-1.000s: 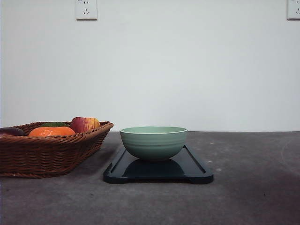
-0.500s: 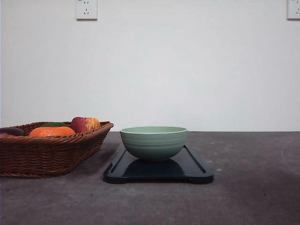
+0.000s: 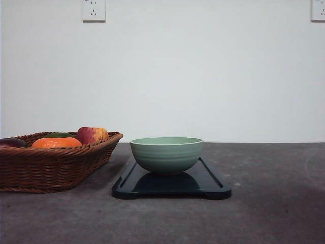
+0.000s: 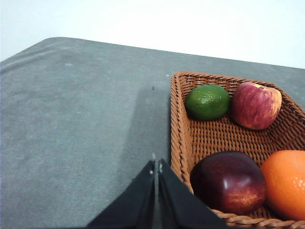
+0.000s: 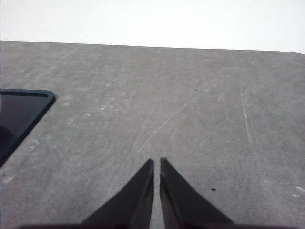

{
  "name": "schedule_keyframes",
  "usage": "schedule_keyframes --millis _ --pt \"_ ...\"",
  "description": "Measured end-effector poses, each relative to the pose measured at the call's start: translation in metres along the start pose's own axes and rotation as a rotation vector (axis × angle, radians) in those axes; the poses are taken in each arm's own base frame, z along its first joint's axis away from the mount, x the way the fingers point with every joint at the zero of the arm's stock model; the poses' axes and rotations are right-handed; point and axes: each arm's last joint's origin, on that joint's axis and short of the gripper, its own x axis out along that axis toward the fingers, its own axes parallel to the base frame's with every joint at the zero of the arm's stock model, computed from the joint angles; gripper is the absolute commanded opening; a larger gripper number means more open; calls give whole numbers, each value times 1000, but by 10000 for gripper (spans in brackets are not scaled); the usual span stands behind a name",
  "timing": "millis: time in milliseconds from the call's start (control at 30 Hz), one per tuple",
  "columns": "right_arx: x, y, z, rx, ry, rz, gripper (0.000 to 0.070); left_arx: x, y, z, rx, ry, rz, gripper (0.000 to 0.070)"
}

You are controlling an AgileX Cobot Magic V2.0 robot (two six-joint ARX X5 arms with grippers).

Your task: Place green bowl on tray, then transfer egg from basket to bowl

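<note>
Two grippers are both closed on nothing: the left gripper [image 4: 156, 167] has its fingers pressed together over the grey table [image 4: 71, 124], just beside the rim of the basket [image 4: 177, 138], and the right gripper [image 5: 157, 164] has only a thin slit between its tips, above bare table, with one corner of the tray [image 5: 21, 107] near it

In the front view the green bowl [image 3: 166, 154] stands upright on the tray [image 3: 210, 180], so I judge the first part of the task is done. The basket [image 3: 56, 165] sits to the left of the tray, close to it but not touching

Inside the basket I see a green lime [image 4: 208, 101], a red apple [image 4: 256, 105], a dark red round fruit [image 4: 228, 181] and an orange [image 4: 285, 183]. I cannot find an egg; it may be hidden behind the fruit or the basket wall

An egg should be light, smooth and a little slippery, and its shell is fragile, so I would take it gently across its widest middle part, with the fingers opened first, and not squeeze hard. The bowl looks hard and stiff, so the egg must be lowered into it, not dropped
</note>
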Motion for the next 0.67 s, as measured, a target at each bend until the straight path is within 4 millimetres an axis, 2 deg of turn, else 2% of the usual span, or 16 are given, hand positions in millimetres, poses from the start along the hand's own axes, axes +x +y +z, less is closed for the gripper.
schedule_keyframes --millis 667 --pt "0 0 0 0 0 0 15 0 0 0 0 0 0 0"
